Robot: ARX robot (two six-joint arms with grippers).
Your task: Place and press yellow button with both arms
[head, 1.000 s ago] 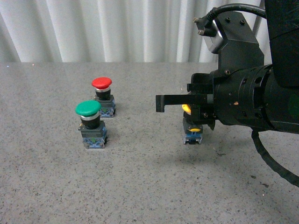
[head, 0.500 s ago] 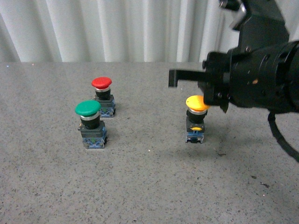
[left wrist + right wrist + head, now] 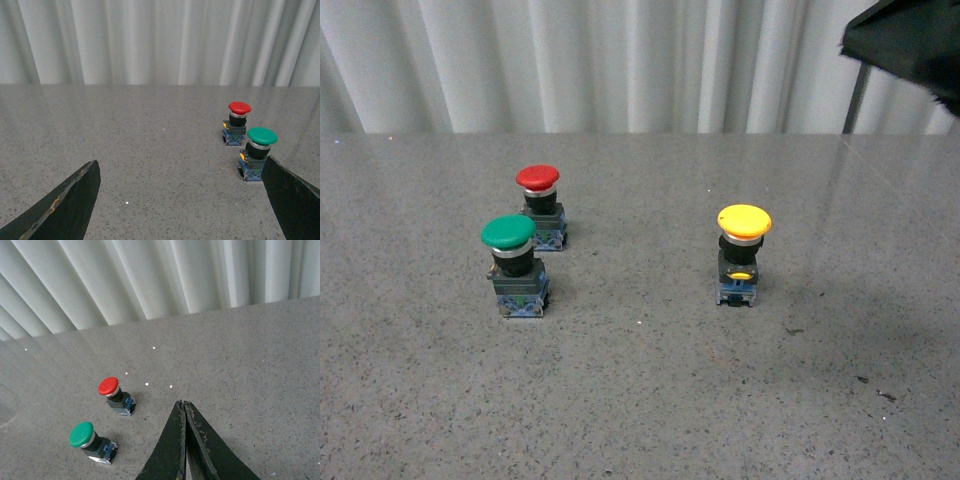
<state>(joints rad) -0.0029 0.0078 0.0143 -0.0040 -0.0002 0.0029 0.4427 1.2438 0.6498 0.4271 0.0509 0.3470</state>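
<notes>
Standing upright on the speckled grey stone counter (image 3: 640,400), right of centre: the small push-button with yellow mushroom cap, black collar and bluish grey base block (image 3: 741,254). Nothing touches it. A faint shadow lies on the counter beside it, toward the right edge.

Toward the left edge, well apart from the yellow button, two more push-buttons of the same build. The green-capped one (image 3: 514,266) is nearer the front edge; the red-capped one (image 3: 541,207) stands just behind it, closer to the far edge. Their base blocks sit near each other but do not touch. Both are upright.

Pleated white curtain (image 3: 580,65) runs along the far edge of the counter.

Right arm: only a black corner of its body (image 3: 910,40) shows in the front view, high over the counter's far right corner, clear of every button. In the right wrist view the right gripper (image 3: 184,412) has its two thin black fingers pressed together at the tips, closed on nothing, with the red and green buttons on the counter beyond.

Left arm: absent from the front view. In the left wrist view the left gripper (image 3: 180,185) has its black fingers spread wide, nothing between them but bare counter; the green and red buttons stand close by one finger.
</notes>
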